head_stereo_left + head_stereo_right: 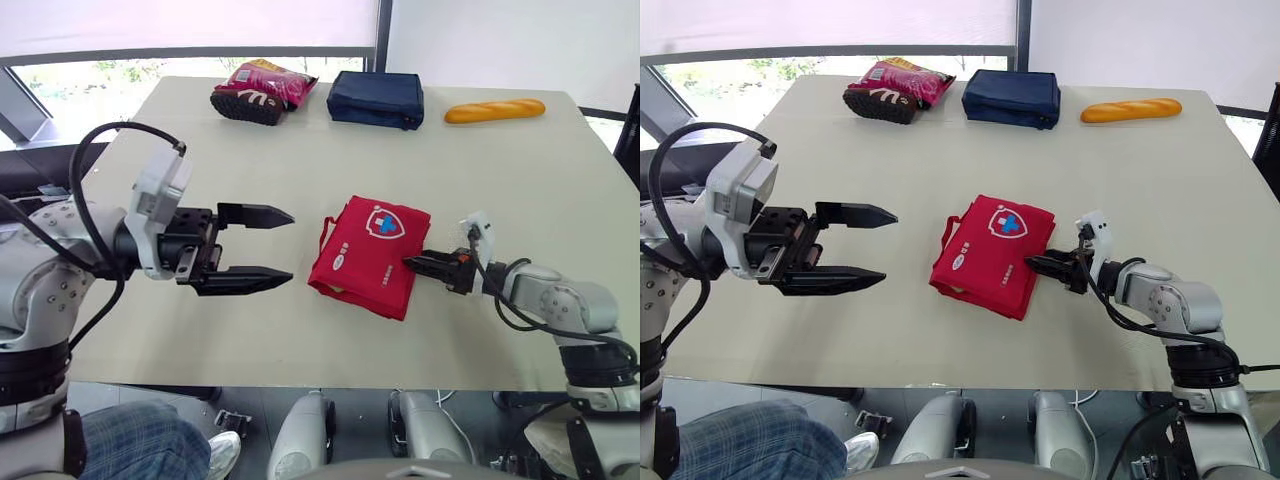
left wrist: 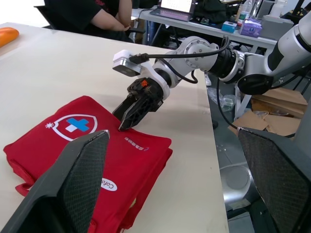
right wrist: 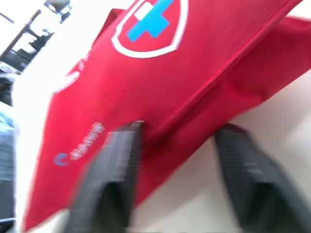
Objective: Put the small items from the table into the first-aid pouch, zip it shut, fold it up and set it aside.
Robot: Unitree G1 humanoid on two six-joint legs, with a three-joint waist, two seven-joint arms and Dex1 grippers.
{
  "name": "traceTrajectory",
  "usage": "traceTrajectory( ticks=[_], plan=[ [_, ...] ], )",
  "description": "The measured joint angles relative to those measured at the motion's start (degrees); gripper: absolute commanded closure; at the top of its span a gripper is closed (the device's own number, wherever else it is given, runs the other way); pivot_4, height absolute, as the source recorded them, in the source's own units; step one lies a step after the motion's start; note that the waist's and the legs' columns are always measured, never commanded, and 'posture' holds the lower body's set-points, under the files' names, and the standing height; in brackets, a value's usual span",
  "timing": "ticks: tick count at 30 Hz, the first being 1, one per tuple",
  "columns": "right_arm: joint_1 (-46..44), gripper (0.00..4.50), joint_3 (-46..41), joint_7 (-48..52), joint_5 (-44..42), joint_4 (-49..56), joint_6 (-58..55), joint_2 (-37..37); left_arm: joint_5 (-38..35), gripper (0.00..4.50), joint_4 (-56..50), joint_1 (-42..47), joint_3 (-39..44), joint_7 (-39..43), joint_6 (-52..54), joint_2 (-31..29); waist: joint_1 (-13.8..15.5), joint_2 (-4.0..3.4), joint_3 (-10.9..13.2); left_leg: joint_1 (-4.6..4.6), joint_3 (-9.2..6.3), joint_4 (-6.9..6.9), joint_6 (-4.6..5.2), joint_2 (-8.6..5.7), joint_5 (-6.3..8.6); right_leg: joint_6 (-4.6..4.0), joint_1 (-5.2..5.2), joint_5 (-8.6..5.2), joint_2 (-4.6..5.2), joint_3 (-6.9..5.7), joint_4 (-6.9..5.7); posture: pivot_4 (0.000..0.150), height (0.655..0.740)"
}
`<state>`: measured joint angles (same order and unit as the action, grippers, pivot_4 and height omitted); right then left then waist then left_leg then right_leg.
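Pouch (image 1: 368,255), red and folded flat, lay on the table (image 1: 520,200) a little nearer the front edge than the back. Bare tabletop ran all round it. A wide strip stretched behind it up to the things along the far edge: a crisp packet (image 1: 262,90), a dark blue bag (image 1: 377,98) and a long bread roll (image 1: 495,110). All three were well apart from the pouch. More free surface lay to its right, out to the table's side edge.

Left pincer (image 1: 290,245) hovered over the table to the left of the pouch, gaping wide and holding nothing, with a clear gap between its tips and the red cloth. Right pincer (image 1: 410,262) came in low from the right and met the pouch at its right edge. Whether it was clamped on the cloth or only resting against it could not be told.
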<state>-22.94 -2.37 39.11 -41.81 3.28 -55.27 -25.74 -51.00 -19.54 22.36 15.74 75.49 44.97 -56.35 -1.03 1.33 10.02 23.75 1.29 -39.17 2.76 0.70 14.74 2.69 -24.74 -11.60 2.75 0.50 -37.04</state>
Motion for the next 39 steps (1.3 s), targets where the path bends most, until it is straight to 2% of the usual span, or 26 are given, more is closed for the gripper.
traceTrajectory(
  ticks=[1,2,4,11,19,24,28,29,31,32,33,34,35,36,38,39],
  plan=[
    [0.00,4.37,-0.59,-0.47,-0.47,0.01,-0.55,0.34,-0.05,0.00,0.00,0.00,0.00,-0.18,-0.13,0.00,0.05,0.00,0.00,0.00,0.00,0.00,0.00,0.00,0.00,0.00,0.00,0.00,0.00,0.00,0.00,0.150,0.7164],
    [0.00,4.45,-0.70,-0.62,-0.60,0.01,-0.69,0.40,-0.07,0.00,0.00,0.00,0.00,-0.23,-0.16,0.00,0.09,0.00,0.00,0.01,0.00,0.00,0.00,0.00,0.00,0.00,0.00,0.00,0.01,0.00,0.00,0.150,0.7164],
    [0.01,4.45,-1.62,-1.68,-1.39,0.01,-1.19,1.12,-0.11,0.00,0.00,0.00,0.00,-0.29,-0.38,0.00,0.17,0.00,0.00,0.01,0.00,0.00,0.00,-0.02,0.00,0.00,0.00,0.00,0.01,0.00,0.01,0.150,0.7164],
    [0.18,4.45,-14.43,-11.47,-3.54,-1.64,0.72,4.36,-0.30,0.00,0.16,0.40,-0.14,-0.99,-1.20,0.44,0.48,-0.04,0.03,0.08,-0.02,0.00,0.00,-0.14,0.00,0.00,0.00,0.01,0.08,0.05,0.03,0.150,0.7164],
    [-3.15,4.45,-32.81,-32.66,1.24,-11.14,18.12,6.74,-0.44,0.00,2.34,7.61,-1.62,-3.87,-2.33,4.01,0.24,-0.13,0.09,0.07,-0.01,0.03,0.00,-0.18,0.00,0.01,-0.01,0.01,0.04,0.14,0.01,0.150,0.7164],
    [-5.47,4.45,-34.54,-40.25,2.60,-14.29,22.14,9.44,0.14,0.00,3.94,11.84,-3.98,-4.74,-3.26,6.12,-0.80,-0.20,0.12,0.00,0.08,0.04,0.00,-0.14,-0.01,0.01,-0.03,0.02,-0.01,0.27,-0.07,0.150,0.7164],
    [-5.92,4.45,-33.59,-41.92,3.32,-14.68,22.38,9.39,0.54,0.00,5.05,12.05,-4.75,-4.36,-3.96,6.13,-1.09,-0.27,0.13,0.01,0.06,0.05,0.00,-0.15,-0.01,0.00,-0.03,0.02,-0.01,0.26,-0.07,0.150,0.7164],
    [-5.85,3.78,-33.39,-42.03,3.33,-14.41,21.95,9.22,1.07,0.00,5.32,12.03,-5.05,-4.28,-4.25,6.13,-1.12,-0.27,0.13,0.02,0.07,0.05,0.00,-0.15,0.00,0.00,-0.03,0.02,-0.01,0.29,-0.07,0.150,0.7164],
    [-5.27,3.34,-33.34,-42.00,3.17,-13.77,21.35,9.13,1.45,0.00,5.53,12.00,-5.06,-4.26,-4.38,6.13,-1.12,-0.27,0.13,0.02,0.07,0.05,0.00,-0.15,0.00,0.01,-0.03,0.02,0.00,0.30,-0.06,0.150,0.7164],
    [-2.66,2.73,-32.00,-40.74,3.03,-11.22,20.29,8.26,1.77,0.00,5.60,11.62,-5.02,-4.53,-4.56,6.13,-1.11,-0.28,0.13,0.02,0.06,0.06,0.00,-0.16,0.00,0.01,-0.03,0.02,0.00,0.31,-0.06,0.150,0.7164],
    [-1.29,2.46,-31.53,-39.91,2.89,-10.14,19.78,7.93,2.00,0.00,5.80,11.15,-4.89,-4.65,-4.62,6.09,-1.08,-0.28,0.12,0.01,0.04,0.08,0.01,-0.15,0.00,0.00,-0.02,0.01,0.00,0.29,-0.06,0.150,0.7164],
    [2.27,1.75,-30.02,-37.82,2.78,-6.63,18.82,7.02,3.47,0.00,6.59,9.64,-4.91,-5.46,-5.46,6.01,-1.02,-0.33,0.12,0.02,0.03,0.10,0.01,-0.16,0.00,0.00,-0.04,0.01,0.00,0.30,-0.06,0.150,0.7164],
    [3.54,1.38,-29.59,-36.95,2.80,-5.41,18.44,6.84,4.35,0.00,7.26,8.74,-4.90,-5.85,-5.70,5.94,-1.02,-0.34,0.11,0.00,0.04,0.10,0.01,-0.16,0.00,0.00,-0.03,0.01,0.00,0.31,-0.06,0.150,0.7164],
    [7.54,0.83,-27.44,-34.14,3.32,-2.25,18.17,4.87,6.53,0.00,7.84,6.61,-4.89,-7.27,-6.99,5.99,-1.01,-0.38,0.11,0.03,0.04,0.11,0.01,-0.15,0.00,0.01,-0.06,0.00,0.01,0.31,-0.04,0.150,0.7164],
    [15.10,0.05,-24.22,-27.97,5.32,2.11,19.33,0.51,9.52,0.00,8.60,2.07,-4.54,-10.02,-8.60,6.16,-0.95,-0.40,0.12,0.04,0.05,0.14,0.01,-0.16,0.00,0.02,-0.05,-0.01,0.02,0.32,0.02,0.150,0.7164],
    [18.52,0.05,-23.03,-24.50,6.67,3.32,20.70,-1.62,10.66,0.00,8.94,-0.37,-4.08,-11.27,-9.20,6.36,-0.91,-0.38,0.12,0.04,0.05,0.14,0.01,-0.15,0.01,0.04,-0.04,-0.02,0.03,0.31,0.05,0.150,0.7164]
  ],
)
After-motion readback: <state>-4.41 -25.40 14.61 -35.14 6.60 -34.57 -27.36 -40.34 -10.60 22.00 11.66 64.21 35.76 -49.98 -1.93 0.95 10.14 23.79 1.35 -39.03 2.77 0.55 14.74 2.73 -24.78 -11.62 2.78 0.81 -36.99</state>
